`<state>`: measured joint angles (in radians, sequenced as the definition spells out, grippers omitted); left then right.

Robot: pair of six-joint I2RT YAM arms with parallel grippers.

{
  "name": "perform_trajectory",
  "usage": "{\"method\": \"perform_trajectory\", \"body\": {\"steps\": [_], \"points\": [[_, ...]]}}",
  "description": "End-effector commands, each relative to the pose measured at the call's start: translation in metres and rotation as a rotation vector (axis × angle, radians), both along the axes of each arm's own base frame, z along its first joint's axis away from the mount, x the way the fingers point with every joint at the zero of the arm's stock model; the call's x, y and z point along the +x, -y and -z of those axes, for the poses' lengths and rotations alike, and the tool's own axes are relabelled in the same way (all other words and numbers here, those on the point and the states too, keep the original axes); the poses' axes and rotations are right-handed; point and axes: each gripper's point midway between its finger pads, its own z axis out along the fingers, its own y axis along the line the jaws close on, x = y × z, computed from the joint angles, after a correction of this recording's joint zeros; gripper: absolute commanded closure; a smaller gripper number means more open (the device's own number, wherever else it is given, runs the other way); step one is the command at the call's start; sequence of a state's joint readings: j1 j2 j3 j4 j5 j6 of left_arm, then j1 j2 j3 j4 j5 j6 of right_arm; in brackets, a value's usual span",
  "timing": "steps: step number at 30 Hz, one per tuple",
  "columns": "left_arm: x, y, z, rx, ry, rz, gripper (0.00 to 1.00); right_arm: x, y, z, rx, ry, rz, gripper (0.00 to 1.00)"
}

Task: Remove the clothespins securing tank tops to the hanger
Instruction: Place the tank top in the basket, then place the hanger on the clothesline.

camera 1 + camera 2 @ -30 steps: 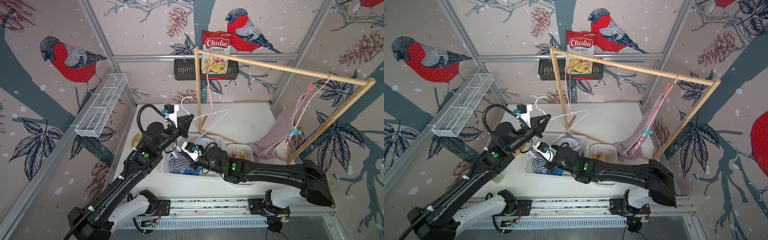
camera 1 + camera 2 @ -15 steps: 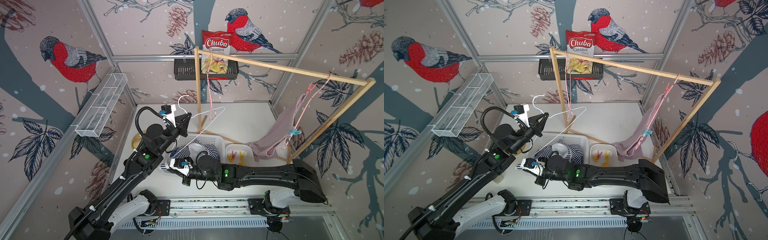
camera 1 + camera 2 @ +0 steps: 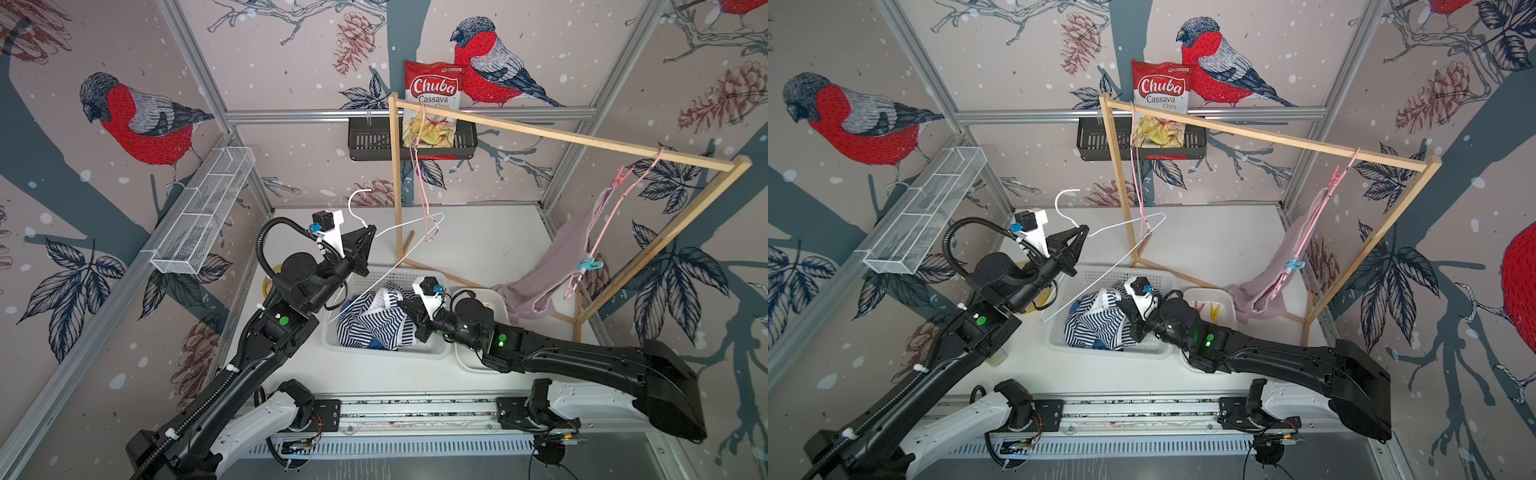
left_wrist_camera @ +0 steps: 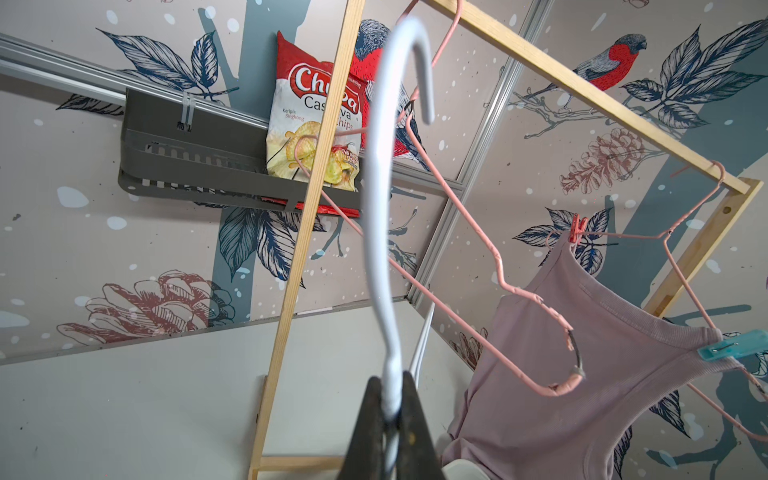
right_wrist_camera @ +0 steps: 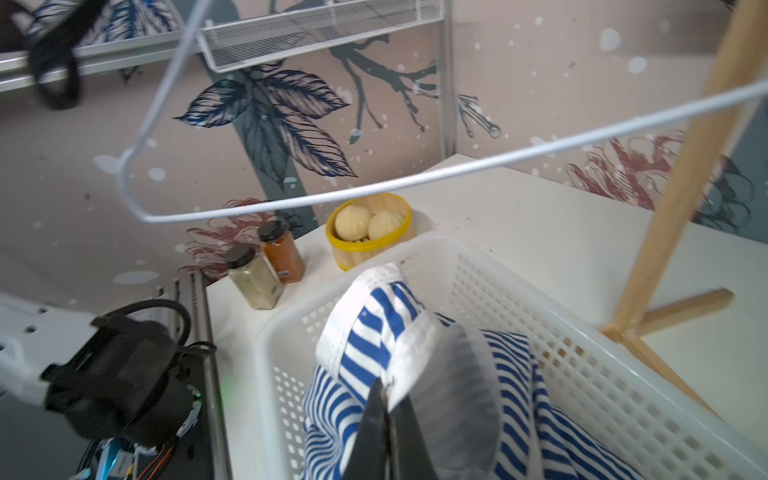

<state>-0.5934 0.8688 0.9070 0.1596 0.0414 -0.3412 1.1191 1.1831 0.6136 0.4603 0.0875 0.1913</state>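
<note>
1. Two clothespins are left to remove, and both sit at the right of the scene on the wooden rack (image 3: 540,135). They clip the pink top (image 3: 557,262) to its pink hanger (image 4: 686,282).
2. The red-pink clothespin (image 4: 577,228) is on the upper shoulder just below the rail. The teal clothespin (image 4: 733,349) is on the lower shoulder, closer to the worktop. Each one lies with its long axis across the hanger wire.
3. Both clothespins are well to the right of either pair of jaws. The right arm is the nearer one, and the teal clothespin looks like its easier reach.
4. The right gripper (image 5: 386,399) has its jaws closed on the striped top (image 3: 370,324). It holds the top low over the white basket (image 5: 582,374), with the arm stretched leftward across the near worktop. A little plain blue cloth shows under the striped fabric.
5. The left gripper (image 3: 371,230) has its jaws clamped on the neck of a bare white hanger (image 4: 374,208). The arm is raised and points far-right, so the hanger hangs slanted above the basket.
6. A small white tray (image 3: 1225,299) just right of the basket holds loose clothespins (image 3: 1214,312).
7. In my judgement the right jaws must let go of the striped top before swinging right to the teal clothespin.
</note>
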Motion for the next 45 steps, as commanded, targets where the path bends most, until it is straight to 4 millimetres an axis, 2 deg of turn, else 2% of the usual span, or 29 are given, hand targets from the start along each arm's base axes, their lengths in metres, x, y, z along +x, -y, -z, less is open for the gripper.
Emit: {"method": "perform_trajectory", "body": {"steps": [1, 6, 8, 9, 11, 13, 15, 19, 23, 25, 30, 34, 37, 41, 45], "points": [[-0.003, -0.008, 0.005, 0.036, 0.009, -0.034, 1.00, 0.013, 0.007, 0.013, 0.055, -0.077, 0.042, 1.00], [-0.012, -0.017, 0.025, 0.127, -0.031, -0.049, 1.00, 0.034, 0.009, 0.047, 0.034, -0.172, 0.103, 0.99], [-0.015, -0.020, 0.036, 0.153, -0.057, -0.050, 1.00, 0.040, 0.008, 0.059, 0.001, -0.206, 0.130, 0.91], [-0.017, -0.020, 0.040, 0.157, -0.066, -0.045, 1.00, 0.040, 0.006, 0.059, -0.005, -0.212, 0.117, 0.79], [-0.022, -0.018, 0.048, 0.155, -0.079, -0.017, 1.00, 0.031, 0.004, 0.045, 0.019, -0.178, 0.068, 0.59], [-0.029, -0.013, 0.052, 0.146, -0.077, 0.028, 1.00, 0.015, 0.011, 0.016, 0.082, -0.100, 0.029, 0.43], [-0.034, -0.009, 0.057, 0.148, -0.080, 0.064, 1.00, 0.005, 0.021, -0.009, 0.119, -0.042, 0.013, 0.37], [-0.041, -0.001, 0.065, 0.171, -0.081, 0.128, 1.00, -0.007, 0.043, -0.060, 0.148, 0.042, 0.006, 0.38], [-0.045, 0.008, 0.068, 0.163, -0.068, 0.183, 1.00, -0.017, 0.046, -0.113, 0.196, 0.123, -0.020, 0.39], [-0.047, 0.009, 0.067, 0.167, -0.060, 0.191, 1.00, -0.019, 0.033, -0.134, 0.188, 0.141, -0.039, 0.39], [-0.045, 0.007, 0.059, 0.174, -0.029, 0.162, 1.00, -0.016, -0.010, -0.168, 0.176, 0.141, -0.066, 0.40], [-0.043, 0.006, 0.046, 0.171, 0.023, 0.144, 1.00, -0.003, -0.036, -0.188, 0.205, 0.122, -0.067, 0.42], [-0.042, 0.008, 0.038, 0.177, 0.067, 0.148, 1.00, 0.010, -0.050, -0.186, 0.172, 0.112, -0.044, 0.42], [-0.038, 0.016, 0.031, 0.201, 0.098, 0.170, 1.00, 0.026, -0.057, -0.180, 0.146, 0.076, -0.040, 0.43], [-0.032, 0.025, 0.030, 0.213, 0.112, 0.194, 1.00, 0.028, -0.061, -0.177, 0.141, 0.089, -0.059, 0.44]]}}
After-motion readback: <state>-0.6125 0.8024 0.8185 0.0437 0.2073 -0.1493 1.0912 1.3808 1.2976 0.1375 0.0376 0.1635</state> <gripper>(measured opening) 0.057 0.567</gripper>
